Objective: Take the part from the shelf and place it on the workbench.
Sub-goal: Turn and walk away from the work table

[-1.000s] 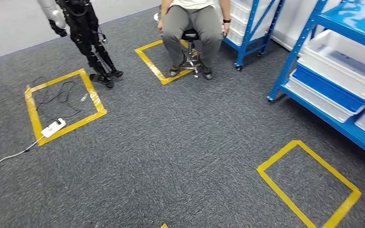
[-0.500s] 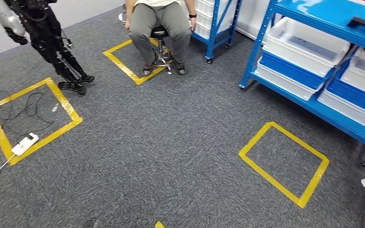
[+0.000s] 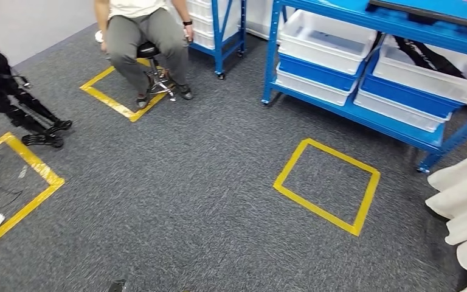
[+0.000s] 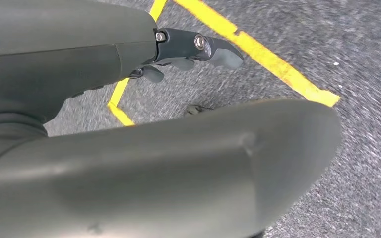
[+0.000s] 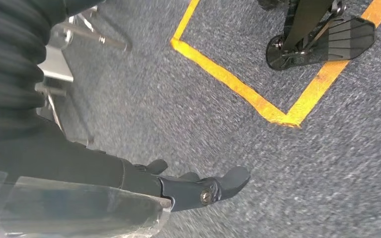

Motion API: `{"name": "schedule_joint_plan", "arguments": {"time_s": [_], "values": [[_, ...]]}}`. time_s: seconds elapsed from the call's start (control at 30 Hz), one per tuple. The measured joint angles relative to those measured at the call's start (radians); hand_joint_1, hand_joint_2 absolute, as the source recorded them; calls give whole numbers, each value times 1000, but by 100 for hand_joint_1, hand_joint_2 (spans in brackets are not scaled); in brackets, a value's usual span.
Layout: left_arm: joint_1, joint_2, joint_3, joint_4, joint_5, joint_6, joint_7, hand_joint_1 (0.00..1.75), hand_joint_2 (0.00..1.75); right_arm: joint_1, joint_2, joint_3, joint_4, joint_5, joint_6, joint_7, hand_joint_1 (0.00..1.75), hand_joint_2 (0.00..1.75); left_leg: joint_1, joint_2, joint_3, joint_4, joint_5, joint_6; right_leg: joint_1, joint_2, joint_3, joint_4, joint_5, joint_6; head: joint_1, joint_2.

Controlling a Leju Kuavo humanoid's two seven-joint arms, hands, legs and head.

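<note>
Part: not yet picked out; a dark strap-like thing (image 3: 422, 55) lies in the right-hand white bin (image 3: 438, 76) on the shelf (image 3: 365, 115), and whether it is the part I cannot tell.
Handling, as a guess: if that dark thing is the part, it looks light and limp, likely to sag and trail, so a hold near its middle would suit better than one at an end; if the part is a hard piece deeper in a bin, it is hidden by the bin wall.
Shelf: blue steel frame, white and blue bins on its lower levels; another white bin (image 3: 325, 39) sits toward the shelf's left post.
Left hand (image 4: 193, 49): hangs over the carpet, fingers slightly apart and loosely curved, holding nothing.
Right hand (image 5: 198, 186): also low over the carpet, fingers loosely spread, nothing in it.
Floor mark: a yellow tape square (image 3: 327, 185) lies on the carpet just in front of the shelf, probably the standing spot.
Person: seated on a stool (image 3: 155, 76), left of the shelf, well apart from it.
Other robot: dark legs (image 3: 18, 109) stand far left of the shelf, beside another tape square (image 3: 27, 182).
Step in hand: approach to the shelf; no reach begun.
</note>
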Motion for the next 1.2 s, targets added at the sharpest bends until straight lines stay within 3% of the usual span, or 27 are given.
{"name": "schedule_joint_plan", "arguments": {"time_s": [0.07, 0.1, 0.13, 0.17, 0.2, 0.23, 0.27, 0.33, 0.37, 0.4, 0.43, 0.47, 0.53, 0.57, 0.63, 0.7, 0.77, 0.83, 0.87, 0.9, 0.93, 0.97, 1.0, 1.07, 1.1, 1.13, 1.2], "values": [[1, 3, 1, 0, -5, 0, 2, 0, 0, -1, 5, 0, 1, -2, -2, 0, 0, 175, -6, -46, 48, -128, 67, 25, 5, 28, -1, 1, 0, 1, 1, 0], [1, 4, 2, 0, -7, 0, 4, 0, 0, -2, 8, -1, 1, -3, -2, 0, 0, 175, -8, -60, 58, -156, 79, 33, 5, 40, -4, 2, 1, 2, 1, 0], [0, 5, 2, 0, -8, 0, 5, 0, 0, -1, 10, -1, 1, -4, -3, 0, 0, 175, -11, -64, 62, -168, 81, 39, 3, 51, -8, 2, 2, 6, 1, 0], [-2, 5, 2, 0, -9, 0, 6, 0, 0, 1, 11, -2, 1, -5, -4, 0, 0, 175, -12, -54, 63, -174, 84, 42, 2, 62, -12, -1, 5, 12, 0, 0], [-5, 3, 2, 0, -10, 0, 7, 0, 0, 3, 10, -4, 1, -6, -4, 0, 0, 175, -10, -41, 69, -186, 89, 45, 3, 61, -16, 0, 5, 16, 0, 0], [-7, 1, 2, 0, -11, 0, 8, 0, 0, 4, 9, -5, 1, -6, -5, 0, 0, 175, -8, -29, 75, -202, 96, 50, 6, 43, -26, 13, -3, 18, 1, 0], [-8, 0, 3, 0, -12, 0, 8, 0, 44, 4, 8, -7, 2, -6, -5, 0, 0, 175, -5, -14, 82, -217, 103, 54, 9, 15, -45, 45, -19, 17, 3, 0], [-6, -2, 3, 0, -14, 1, 8, 0, 131, -1, 7, -10, 2, -6, -6, 0, 0, 175, -4, 15, 86, -230, 109, 58, 6, -47, -114, 172, -73, 13, 7, 0], [-5, -2, 3, 0, -14, 1, 9, 0, 175, -3, 6, -11, 2, -6, -6, 0, 0, 175, -5, 30, 85, -230, 109, 57, 1, -59, -149, 240, -96, 16, 8, 0], [-4, -2, 3, 0, -14, 1, 9, 0, 175, -3, 6, -13, 2, -6, -6, 0, 0, 175, -4, 44, 85, -230, 108, 56, -6, -66, -173, 286, -108, 24, 8, 0], [-4, -3, 3, 0, -15, 1, 9, 0, 175, -2, 4, -15, 2, -6, -6, 0, 0, 175, -3, 57, 85, -229, 107, 52, -13, -70, -178, 294, -104, 37, 8, 0], [-4, -4, 3, 0, -15, 1, 8, 0, 175, -1, 4, -16, 2, -6, -7, 1, 0, 175, 0, 68, 85, -228, 106, 47, -21, -78, -158, 257, -84, 53, 8, 0], [-4, -5, 3, 0, -16, 1, 8, 0, 175, -1, 4, -17, 2, -6, -7, 2, 0, 175, 5, 90, 85, -217, 99, 30, -33, -118, -79, 110, -31, 81, 10, 0], [-4, -5, 3, 0, -17, 1, 8, 0, 175, -4, 5, -17, 1, -6, -7, 2, 0, 175, 4, 101, 85, -210, 92, 18, -35, -135, -47, 52, -13, 83, 11, 0], [-5, -3, 3, -1, -19, 1, 8, 0, 175, -9, 8, -17, 1, -5, -7, 2, 0, 175, 0, 119, 86, -199, 82, 0, -32, -146, -28, 13, -3, 71, 9, 0], [-7, -4, 3, -1, -21, 1, 8, 0, 175, -8, 7, -18, 1, -5, -7, 2, 0, 175, 6, 129, 90, -195, 77, -13, -33, -121, -35, 18, 1, 53, 4, 0], [-7, -4, 3, -1, -22, 1, 8, 0, 175, -5, 7, -18, 2, -5, -7, 2, 0, 175, 14, 93, 77, -155, 41, -23, -36, -99, -39, 19, 8, 37, 2, 0], [-5, -4, 3, -1, -24, 1, 7, 0, 175, -6, 9, -18, 2, -5, -7, 2, 0, 175, 17, 41, 28, -36, -36, -25, -31, -79, -42, 19, 15, 25, 0, 0], [-3, -4, 3, 0, -24, 2, 7, 0, 175, -6, 10, -18, 2, -5, -7, 2, 0, 175, 16, 29, -3, 37, -73, -23, -26, -66, -46, 19, 18, 21, -1, 0], [-2, -4, 3, 0, -24, 2, 7, 0, 175, -6, 11, -18, 2, -4, -7, 2, 0, 175, 15, 24, -28, 93, -93, -19, -20, -53, -49, 19, 20, 17, -1, 0], [-2, -4, 3, 0, -24, 3, 7, 0, 175, -5, 12, -18, 2, -3, -7, 2, 0, 175, 14, 23, -38, 115, -94, -14, -15, -40, -52, 20, 22, 14, -1, 0], [-2, -4, 3, 0, -24, 3, 7, 0, 175, -4, 12, -18, 2, -3, -7, 2, 0, 175, 12, 20, -26, 91, -71, -6, -11, -26, -53, 20, 25, 12, -1, 0], [-2, -4, 3, 0, -24, 3, 7, 0, 175, -3, 12, -18, 2, -2, -7, 2, 0, 175, 9, 10, 5, 30, -34, 5, -7, -12, -53, 20, 27, 11, -1, 0], [-2, 0, 3, 0, -24, 3, 7, 0, 175, -3, 16, -18, 2, -1, -7, 2, 0, 175, 2, -39, 73, -109, 27, 33, -4, 12, -54, 19, 33, 15, 2, 0], [-2, 1, 3, 0, -24, 3, 7, 0, 175, -4, 17, -18, 2, 0, -8, 2, 0, 175, -3, -57, 92, -149, 40, 43, -5, 22, -56, 19, 37, 18, 3, 0], [-3, 2, 3, 0, -25, 3, 7, 0, 175, -5, 19, -18, 3, 1, -10, 2, 0, 175, -7, -66, 98, -164, 42, 50, -8, 31, -60, 18, 40, 24, 3, 0], [-4, 1, 3, 0, -25, 3, 6, 0, 175, -5, 18, -18, 3, 3, -15, 2, 0, 175, -11, -44, 99, -179, 53, 57, -6, 47, -68, 11, 50, 38, -1, 0]]}}
